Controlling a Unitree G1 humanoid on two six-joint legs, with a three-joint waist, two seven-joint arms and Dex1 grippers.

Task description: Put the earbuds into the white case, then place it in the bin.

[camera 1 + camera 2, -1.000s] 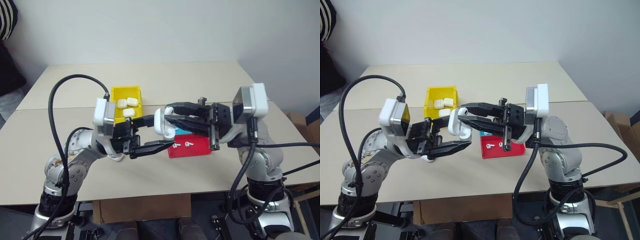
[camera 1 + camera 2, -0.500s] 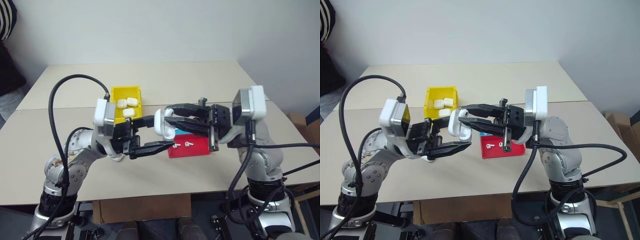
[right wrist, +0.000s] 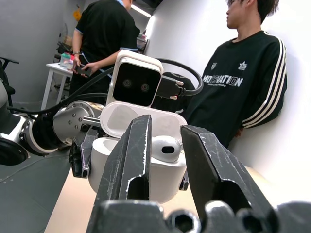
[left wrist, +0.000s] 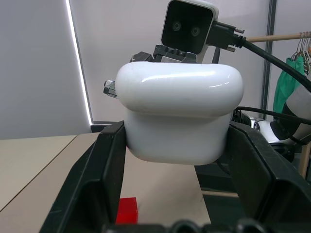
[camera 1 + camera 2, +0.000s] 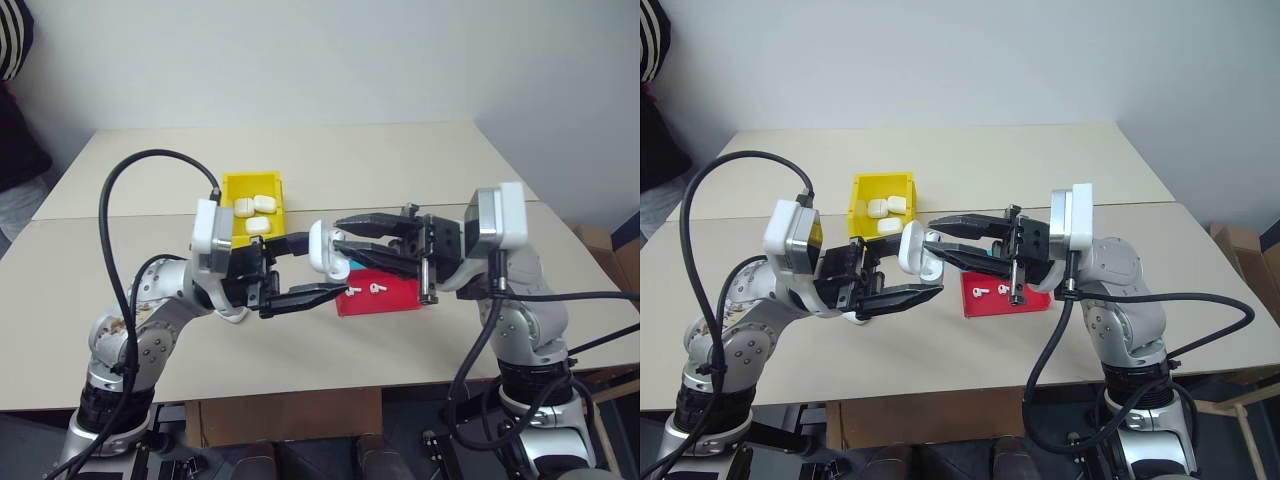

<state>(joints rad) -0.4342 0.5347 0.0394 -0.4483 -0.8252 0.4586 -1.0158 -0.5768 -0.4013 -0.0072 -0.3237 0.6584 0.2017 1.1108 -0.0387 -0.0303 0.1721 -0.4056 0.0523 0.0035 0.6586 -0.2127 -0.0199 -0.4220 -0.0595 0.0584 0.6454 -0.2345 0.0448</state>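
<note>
My left gripper [image 5: 325,266] is shut on the white case [image 5: 325,248], holding it up over the table with its lid open [image 3: 130,119]. In the left wrist view the case [image 4: 180,116] sits clamped between both fingers. My right gripper [image 5: 338,232] reaches in from the right, its fingers slightly apart at the case's open top. One earbud [image 3: 166,148] sits in the case between those fingers. Two more earbuds [image 5: 352,291] [image 5: 374,288] lie on a red tray [image 5: 398,298] below. The yellow bin [image 5: 230,186] stands behind my left gripper and holds three white cases.
A blue tray [image 5: 970,265] peeks out behind the red one, under my right gripper. The pale table [image 5: 400,160] runs wide to the back and sides. A person in a striped top [image 5: 15,40] stands at the far left; two people [image 3: 243,73] show in the right wrist view.
My right gripper's fingers have parted a little and tipped slightly at the case's top. The left gripper and the case have kept still.
</note>
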